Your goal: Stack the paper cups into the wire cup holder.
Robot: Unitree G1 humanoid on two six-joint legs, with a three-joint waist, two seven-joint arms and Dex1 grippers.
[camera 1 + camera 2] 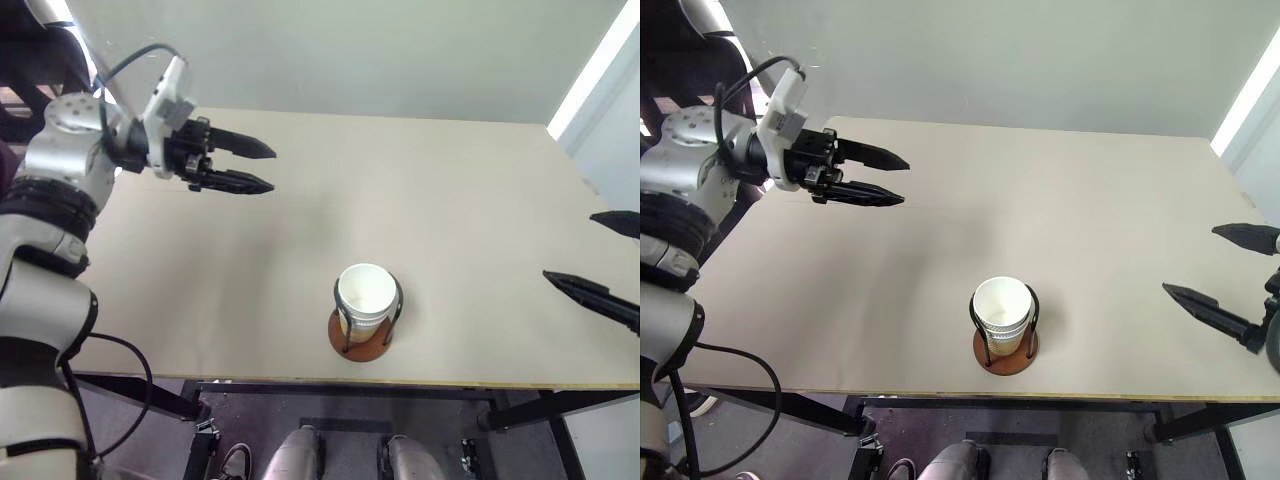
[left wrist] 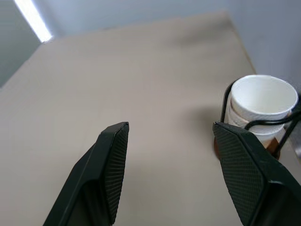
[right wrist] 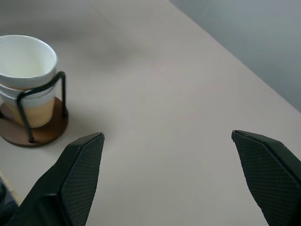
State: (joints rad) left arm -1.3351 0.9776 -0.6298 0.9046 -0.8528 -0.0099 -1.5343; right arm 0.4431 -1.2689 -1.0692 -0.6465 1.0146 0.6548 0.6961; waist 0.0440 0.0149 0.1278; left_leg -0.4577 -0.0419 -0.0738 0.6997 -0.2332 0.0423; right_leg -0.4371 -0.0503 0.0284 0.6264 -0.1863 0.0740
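Fingers on both grippers are spread apart with nothing between them, the right pair way wider than the left. The left gripper (image 1: 262,167) hangs up over the far left part of the table (image 1: 450,190), pointing sideways across it, well away from anything. The right gripper (image 1: 1210,268) sits off at the right edge of the table, also empty, aimed in toward the middle. The paper cups (image 1: 366,297) are all nested into one stack, white rims showing one above the other, and the stack stands upright inside the wire cup holder (image 1: 361,340) near the front edge, about midway between the two arms. The dark wire loops come up on either side of the stack.
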